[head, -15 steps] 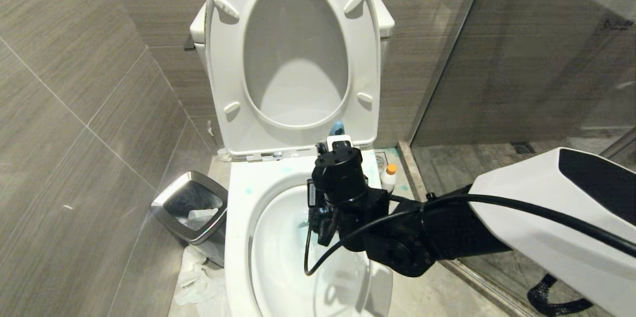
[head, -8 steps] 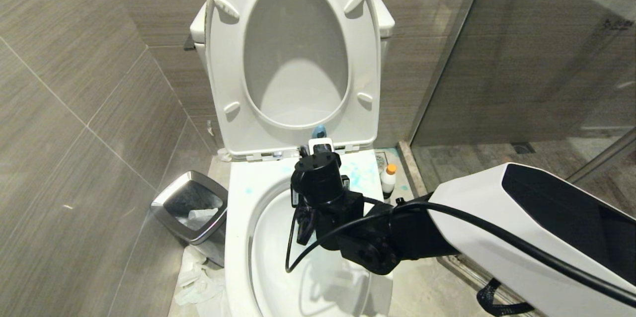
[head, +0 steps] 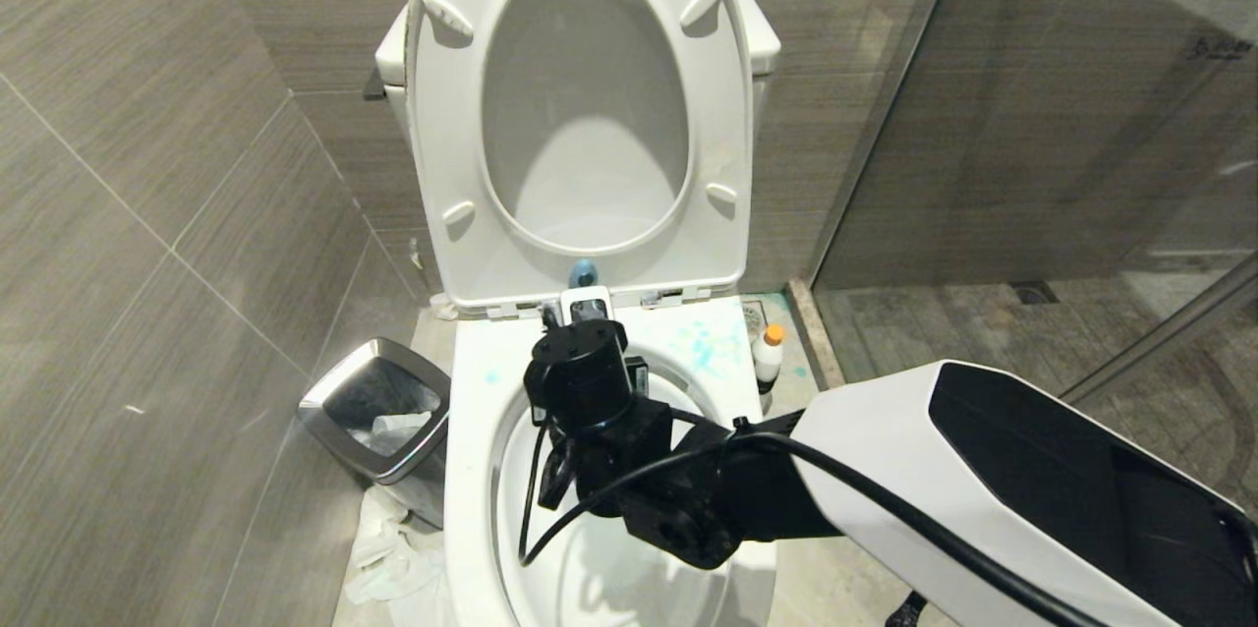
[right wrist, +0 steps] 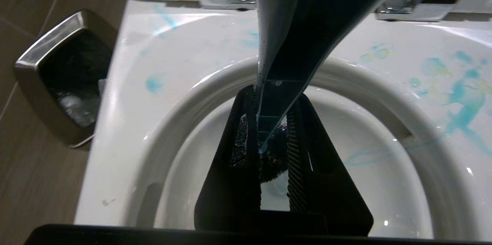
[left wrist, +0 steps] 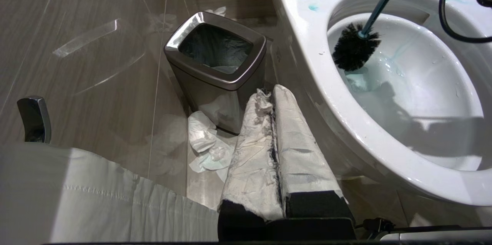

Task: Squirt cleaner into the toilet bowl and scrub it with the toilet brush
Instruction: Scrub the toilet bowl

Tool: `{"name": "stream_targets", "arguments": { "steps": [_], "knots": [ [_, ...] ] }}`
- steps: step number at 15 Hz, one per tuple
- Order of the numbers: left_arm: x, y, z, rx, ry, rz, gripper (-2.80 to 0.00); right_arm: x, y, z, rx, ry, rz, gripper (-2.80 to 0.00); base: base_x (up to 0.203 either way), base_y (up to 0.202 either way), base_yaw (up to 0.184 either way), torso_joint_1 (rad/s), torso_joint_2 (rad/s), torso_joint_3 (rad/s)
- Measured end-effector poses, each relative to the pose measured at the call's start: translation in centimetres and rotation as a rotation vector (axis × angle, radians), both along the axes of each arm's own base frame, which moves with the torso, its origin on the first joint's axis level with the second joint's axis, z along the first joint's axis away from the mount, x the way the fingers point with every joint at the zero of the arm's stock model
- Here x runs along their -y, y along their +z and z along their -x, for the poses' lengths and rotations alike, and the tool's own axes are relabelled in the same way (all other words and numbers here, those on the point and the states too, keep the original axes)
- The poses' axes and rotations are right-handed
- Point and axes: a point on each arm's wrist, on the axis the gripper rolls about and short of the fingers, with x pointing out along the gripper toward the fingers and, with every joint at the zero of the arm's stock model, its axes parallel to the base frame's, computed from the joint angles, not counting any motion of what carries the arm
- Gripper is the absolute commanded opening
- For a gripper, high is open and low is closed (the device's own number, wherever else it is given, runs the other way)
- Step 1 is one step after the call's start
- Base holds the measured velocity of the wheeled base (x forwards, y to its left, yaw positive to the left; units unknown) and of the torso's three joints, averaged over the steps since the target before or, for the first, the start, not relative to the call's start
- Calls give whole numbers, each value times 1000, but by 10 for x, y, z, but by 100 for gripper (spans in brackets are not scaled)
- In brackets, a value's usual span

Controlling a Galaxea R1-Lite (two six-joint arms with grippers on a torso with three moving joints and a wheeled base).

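Observation:
The white toilet bowl [head: 472,470] stands with seat and lid raised. My right gripper [right wrist: 273,95] hangs over the bowl's rear left part, pointing forward, shut on the slate-blue handle [right wrist: 292,26] of the toilet brush. The brush's black bristle head [left wrist: 353,51] rests low against the bowl's inner wall beside teal-tinted water. The handle's top end [head: 584,271] pokes up behind my wrist. The cleaner [head: 769,357], a white bottle with an orange cap, stands on the floor right of the toilet. My left gripper [left wrist: 269,93], wrapped in white, is shut and empty, parked low beside the bowl.
Teal smears [head: 713,347] mark the rim's rear right. A steel-rimmed waste bin [head: 378,416] stands left of the toilet with crumpled tissue [head: 383,558] on the floor by it. A glass shower partition [head: 1032,116] closes off the right side; tiled wall runs along the left.
My right arm has swung left across the bowl with the brush, from the rear right side to the rear left. The left arm has not moved.

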Motion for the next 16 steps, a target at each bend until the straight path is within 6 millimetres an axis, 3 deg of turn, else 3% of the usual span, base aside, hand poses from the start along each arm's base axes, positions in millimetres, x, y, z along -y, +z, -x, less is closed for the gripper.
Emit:
{"name": "stream_targets", "arguments": {
  "steps": [2, 5, 8, 12, 16],
  "knots": [
    [0, 0, 0, 0, 1, 1, -280, -12, -2, 15, 0, 40, 4, -280, 0, 0, 0, 0, 0, 0],
    [0, 0, 0, 0, 0, 0, -280, -32, -11, 53, -20, 120, 30, -280, 0, 0, 0, 0, 0, 0],
    [0, 0, 0, 0, 1, 1, -280, -35, -25, 91, -58, 185, 80, -280, 0, 0, 0, 0, 0, 0],
    [0, 0, 0, 0, 0, 1, -280, -18, -28, 133, -111, 209, 106, -280, 0, 0, 0, 0, 0, 0],
    [0, 0, 0, 0, 0, 0, -280, 11, -20, 156, -137, 208, 114, -280, 0, 0, 0, 0, 0, 0]
  ]
}}
